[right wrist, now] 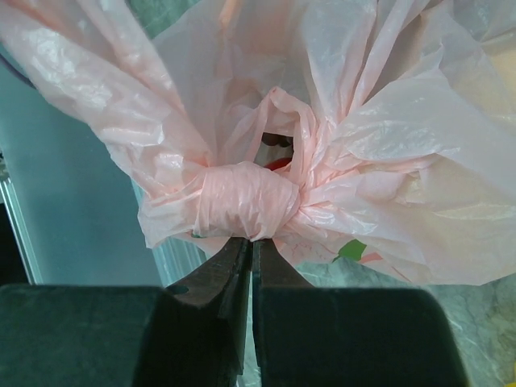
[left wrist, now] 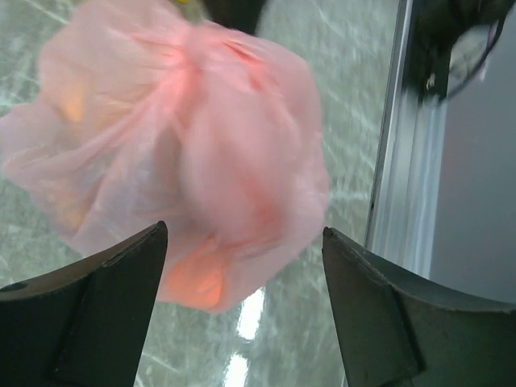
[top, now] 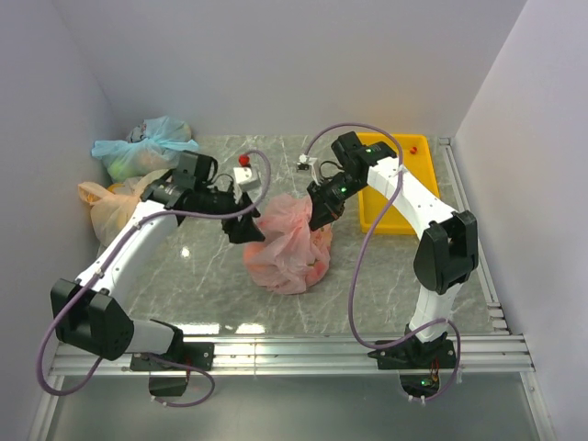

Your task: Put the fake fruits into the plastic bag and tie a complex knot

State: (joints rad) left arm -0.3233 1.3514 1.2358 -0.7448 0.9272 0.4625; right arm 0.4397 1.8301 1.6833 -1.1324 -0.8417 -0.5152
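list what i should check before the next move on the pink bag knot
1. knot on the plastic bag: one wrap around the neck, ok
2. knot complex and snug: only one wrap shows, with an open gap above it, not ok
3. fake fruits inside: orange shapes show through the film; whether all are in, cannot tell
4. left end effector: open, clear of the bag, ok
5. right end effector: shut, tips at the knot; whether plastic is pinched, cannot tell
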